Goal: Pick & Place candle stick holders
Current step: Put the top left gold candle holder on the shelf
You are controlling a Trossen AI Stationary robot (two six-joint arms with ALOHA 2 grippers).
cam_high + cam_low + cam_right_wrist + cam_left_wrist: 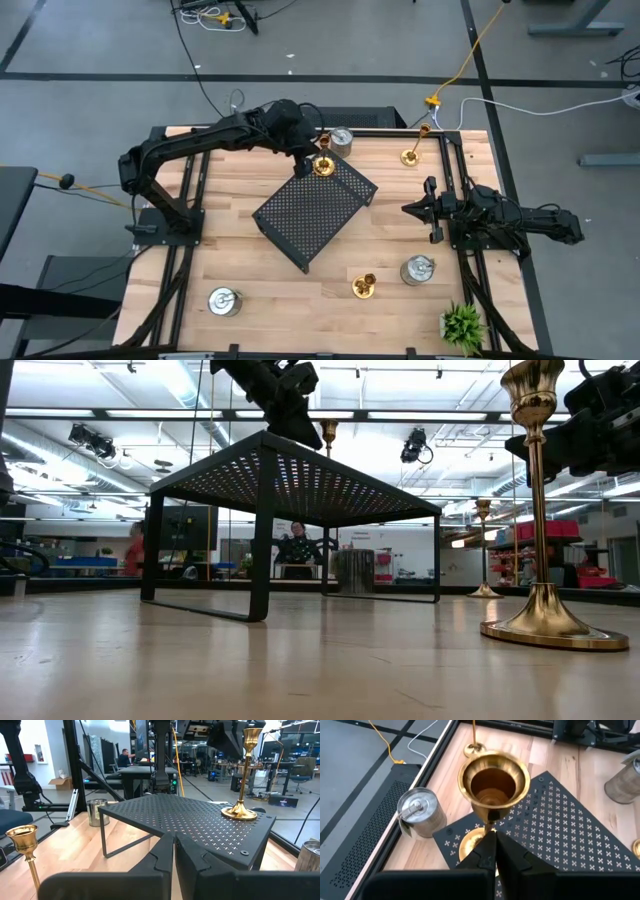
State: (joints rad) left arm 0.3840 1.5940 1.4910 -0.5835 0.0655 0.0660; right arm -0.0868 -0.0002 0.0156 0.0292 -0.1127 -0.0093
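A gold candle stick holder [493, 782] stands upright, its round base [469, 845] on the far corner of the black perforated tray [310, 215]. My left gripper [493, 836] is shut, its tips right at the holder's stem below the cup. Two more gold holders [410, 156] [364, 287] and three squat silver cans [340, 140] [417, 270] [224, 301] stand on the table. My right gripper [410, 209] waits shut at the table's right side, level, touching nothing. My left gripper comes slanting down from the table's left side, with its shut fingertips [487, 845] against or just short of the gold holder's stem [490, 824]. The fingers hide the stem's lower part, so I cannot tell whether they touch it. The holder stands on the tray.
A small green plant [462, 322] sits at the near right corner. The tray stands on legs above the tabletop [250, 260], turned at an angle in the middle. Black rails run along the table's left and right sides. People show in the room beyond.
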